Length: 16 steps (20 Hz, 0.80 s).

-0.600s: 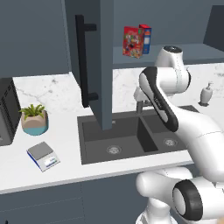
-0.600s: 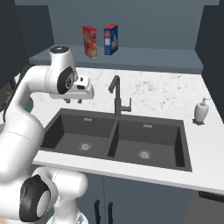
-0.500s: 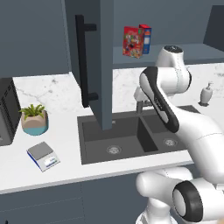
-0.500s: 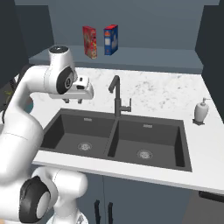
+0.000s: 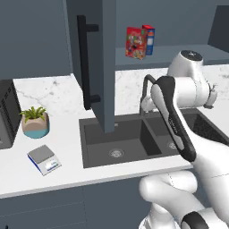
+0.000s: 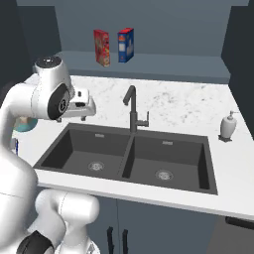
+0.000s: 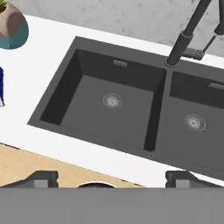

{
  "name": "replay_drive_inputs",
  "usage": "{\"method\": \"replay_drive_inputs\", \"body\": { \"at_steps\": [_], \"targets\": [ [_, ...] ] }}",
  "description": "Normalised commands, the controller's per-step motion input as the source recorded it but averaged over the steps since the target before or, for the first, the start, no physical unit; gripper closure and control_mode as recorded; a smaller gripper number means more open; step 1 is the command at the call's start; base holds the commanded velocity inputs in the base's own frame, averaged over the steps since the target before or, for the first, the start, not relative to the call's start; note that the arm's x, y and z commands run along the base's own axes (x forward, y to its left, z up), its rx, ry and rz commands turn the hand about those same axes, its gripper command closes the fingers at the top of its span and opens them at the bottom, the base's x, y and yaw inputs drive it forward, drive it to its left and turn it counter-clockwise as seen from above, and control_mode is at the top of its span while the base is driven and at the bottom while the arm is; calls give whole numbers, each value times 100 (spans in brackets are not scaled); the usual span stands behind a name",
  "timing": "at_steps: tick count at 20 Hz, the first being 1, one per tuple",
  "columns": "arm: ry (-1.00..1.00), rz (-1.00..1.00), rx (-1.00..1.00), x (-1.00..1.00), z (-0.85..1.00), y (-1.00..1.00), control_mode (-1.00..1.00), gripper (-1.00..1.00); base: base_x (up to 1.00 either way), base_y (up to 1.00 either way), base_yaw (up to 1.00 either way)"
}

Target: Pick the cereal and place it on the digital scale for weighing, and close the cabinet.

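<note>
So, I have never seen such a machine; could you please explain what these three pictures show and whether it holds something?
It is a white robot arm in a rendered kitchen. Two pictures come from cameras behind it, one on each side; the third looks along its pincer, down into the black double sink. The pincer is open and holds nothing. On the white counter stand a potted plant and a small digital scale. The cabinet door above stands open; on its shelf are the red cereal box and a blue box. A soap bottle stands right of the sink.
</note>
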Motion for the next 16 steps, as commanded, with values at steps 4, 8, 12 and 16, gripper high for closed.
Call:
{"method": "replay_drive_inputs", "body": {
  "at_steps": [4,8,12,16],
  "targets": [
    [-44,15,14,-31,52,-41,-100,-100,0,0,0],
    [-40,13,21,-16,61,-47,-100,-100,0,0,0],
    [-36,9,28,-9,60,-49,-100,-100,0,0,0],
    [-34,8,28,-4,62,-36,-100,-100,0,0,0]
  ]
}}
